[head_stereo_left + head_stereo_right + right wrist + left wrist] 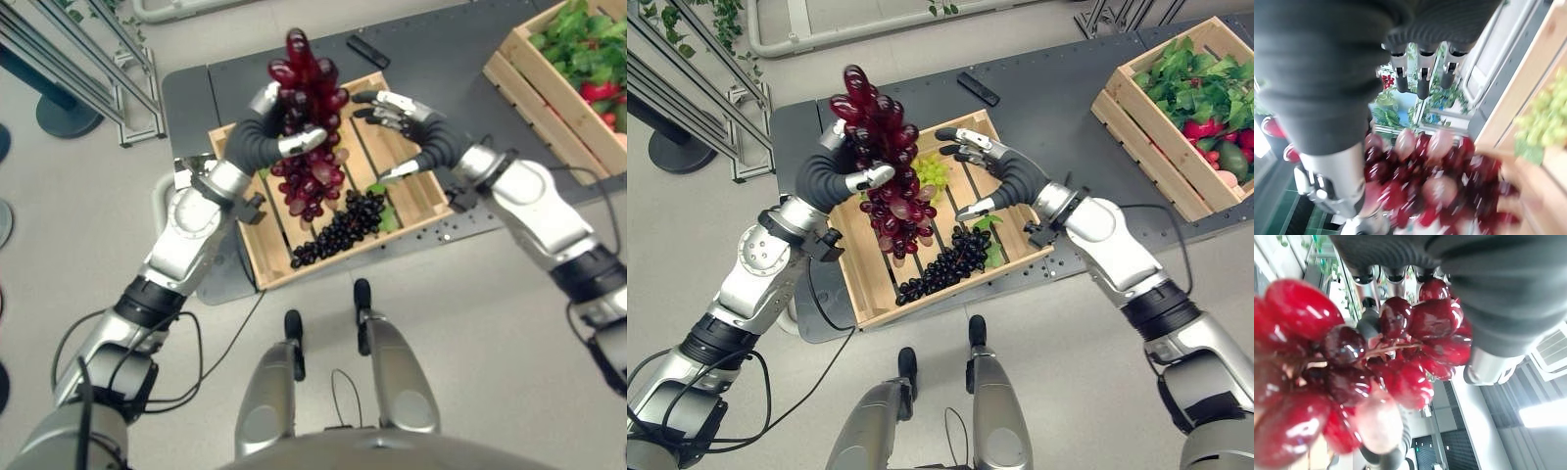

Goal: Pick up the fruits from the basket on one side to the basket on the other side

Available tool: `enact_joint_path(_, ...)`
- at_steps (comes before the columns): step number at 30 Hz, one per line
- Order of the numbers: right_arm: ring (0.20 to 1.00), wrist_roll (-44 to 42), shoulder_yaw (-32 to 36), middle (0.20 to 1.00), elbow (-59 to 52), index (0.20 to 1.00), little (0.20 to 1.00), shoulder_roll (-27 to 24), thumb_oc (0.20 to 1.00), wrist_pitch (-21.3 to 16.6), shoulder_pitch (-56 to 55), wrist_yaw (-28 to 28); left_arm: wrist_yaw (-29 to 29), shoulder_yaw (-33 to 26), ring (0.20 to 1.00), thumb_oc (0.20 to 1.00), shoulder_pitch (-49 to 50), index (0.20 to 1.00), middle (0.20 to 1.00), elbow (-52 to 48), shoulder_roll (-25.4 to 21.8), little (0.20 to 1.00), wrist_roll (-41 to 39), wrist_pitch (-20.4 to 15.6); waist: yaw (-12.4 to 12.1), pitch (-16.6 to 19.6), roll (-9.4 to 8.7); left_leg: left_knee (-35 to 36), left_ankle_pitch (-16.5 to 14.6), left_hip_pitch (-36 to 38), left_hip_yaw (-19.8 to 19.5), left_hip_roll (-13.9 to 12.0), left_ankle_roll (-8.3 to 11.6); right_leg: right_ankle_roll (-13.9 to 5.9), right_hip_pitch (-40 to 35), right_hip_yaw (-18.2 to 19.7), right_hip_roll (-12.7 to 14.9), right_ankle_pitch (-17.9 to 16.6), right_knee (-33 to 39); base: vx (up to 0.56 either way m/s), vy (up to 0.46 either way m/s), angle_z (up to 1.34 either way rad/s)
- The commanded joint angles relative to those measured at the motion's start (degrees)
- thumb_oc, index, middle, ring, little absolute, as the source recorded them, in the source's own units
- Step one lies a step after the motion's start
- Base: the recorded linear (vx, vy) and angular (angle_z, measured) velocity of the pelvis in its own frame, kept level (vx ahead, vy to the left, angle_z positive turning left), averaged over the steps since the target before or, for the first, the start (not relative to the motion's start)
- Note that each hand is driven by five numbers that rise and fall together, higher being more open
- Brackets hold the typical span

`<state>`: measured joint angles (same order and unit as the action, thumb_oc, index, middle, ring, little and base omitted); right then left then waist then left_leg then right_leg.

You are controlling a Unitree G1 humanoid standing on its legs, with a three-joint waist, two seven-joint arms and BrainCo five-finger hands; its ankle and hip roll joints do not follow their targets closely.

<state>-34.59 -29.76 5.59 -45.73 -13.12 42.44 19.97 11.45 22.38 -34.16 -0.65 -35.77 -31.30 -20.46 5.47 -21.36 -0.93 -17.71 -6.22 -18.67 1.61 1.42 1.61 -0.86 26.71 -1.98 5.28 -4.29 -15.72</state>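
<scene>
My left hand [850, 166] holds the big bunch of dark red grapes [884, 166], which hides my fingers. My right hand [982, 166] is open beside it.

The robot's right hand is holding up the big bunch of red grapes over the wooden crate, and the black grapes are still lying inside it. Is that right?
Not quite: the left hand holds the big bunch of red grapes, its fingers curled round the bunch, as the right eye view shows. The right hand is open beside it, holding nothing. The rest is right: the bunch hangs over the slatted wooden crate, and the bunch of black grapes lies inside.
</scene>
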Motion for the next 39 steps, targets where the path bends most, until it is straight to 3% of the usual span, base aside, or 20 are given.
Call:
enact_joint_path(1,1.0,-3.8,-0.2,1.0,-1.8,1.0,1.0,1.7,1.0,-1.3,0.9,1.0,0.6,-0.1,0.2,0.2,-2.5,0.2,0.2,-3.0,1.9,0.2,-4.1,-2.9,-0.5,3.7,0.05,3.8,4.0,-1.2,0.6,1.5,-2.77,-2.0,-1.2,-1.2,-1.8,2.7,-1.8,0.0,0.0,0.0)
enact_joint_path(14,1.0,-13.8,-7.7,1.0,-3.4,1.0,1.0,4.0,1.0,5.1,-0.7,8.6,1.9,3.3,0.2,0.2,-5.1,0.2,0.2,-3.3,4.3,0.2,-4.5,-2.6,-0.4,4.6,-0.51,3.4,4.1,-1.5,0.4,1.2,-2.58,-1.71,-1.1,-1.0,-2.0,2.7,-1.6,0.0,-0.001,0.0)
enact_joint_path(22,1.0,-19.0,-12.2,1.0,-3.8,1.0,1.0,8.0,1.0,6.3,-0.2,10.2,2.0,5.0,0.2,0.2,-6.5,0.2,0.2,-2.9,6.7,0.2,-5.7,-3.0,-0.8,4.7,-0.72,3.8,4.6,-1.3,0.2,1.1,-2.57,-1.67,-1.4,-1.0,-2.0,2.5,-1.4,0.0,0.0,0.0)
enact_joint_path(23,0.947,-19.5,-12.1,0.947,-3.8,0.947,0.947,8.6,0.947,6.3,-0.4,10.3,2.0,5.1,0.2,0.2,-6.6,0.2,0.2,-2.9,7.0,0.2,-5.9,-3.0,-0.8,4.7,-0.7,3.9,4.7,-1.3,0.2,1.2,-2.59,-1.66,-1.4,-1.1,-1.9,2.5,-1.4,0.0,0.0,0.0)
enact_joint_path(24,0.799,-19.8,-12.3,0.799,-3.6,0.799,0.799,9.1,0.799,6.4,-0.6,10.3,2.1,5.2,0.2,0.2,-6.7,0.2,0.2,-3.0,7.4,0.2,-6.0,-3.0,-0.8,4.7,-0.68,3.8,4.7,-1.3,0.2,1.2,-2.61,-1.64,-1.4,-1.1,-1.9,2.5,-1.4,0.0,0.0,0.0)
enact_joint_path(25,0.473,-20.1,-12.4,0.473,-3.5,0.473,0.473,9.5,0.473,6.5,-0.7,10.4,2.1,5.3,0.2,0.2,-6.8,0.2,0.2,-3.0,7.6,0.2,-6.1,-3.0,-0.8,4.8,-0.63,3.8,4.7,-1.3,0.2,1.2,-2.6,-1.64,-1.3,-1.1,-1.8,2.4,-1.4,0.0,0.0,0.0)
enact_joint_path(26,0.266,-20.1,-12.7,0.266,-3.8,0.266,0.266,9.7,0.266,6.4,-0.5,10.6,2.1,5.3,0.2,0.2,-6.9,0.2,0.2,-3.0,7.8,0.2,-6.0,-3.1,-0.8,4.9,-0.61,3.8,4.7,-1.4,0.2,1.2,-2.61,-1.64,-1.3,-1.1,-1.8,2.4,-1.4,0.0,0.0,0.0)
enact_joint_path(27,0.2,-20.2,-12.8,0.2,-4.2,0.2,0.2,10.1,0.2,6.4,-0.5,10.8,2.2,5.3,0.2,0.2,-7.0,0.2,0.2,-3.0,8.1,0.2,-6.1,-3.2,-0.8,5.0,-0.59,3.8,4.7,-1.4,0.2,1.3,-2.62,-1.64,-1.3,-1.0,-1.8,2.3,-1.4,0.0,0.0,0.0)
enact_joint_path(39,0.2,-23.5,-11.1,0.2,-3.7,0.2,0.2,15.2,0.2,6.6,-4.4,10.9,1.6,3.7,0.2,0.2,-5.4,0.2,0.2,-3.2,10.4,0.2,-5.1,-3.4,-0.8,5.6,-0.43,4.1,4.9,-1.8,0.2,1.2,-2.73,-1.75,-0.9,-0.9,-1.7,2.0,-0.8,0.0,0.0,0.0)
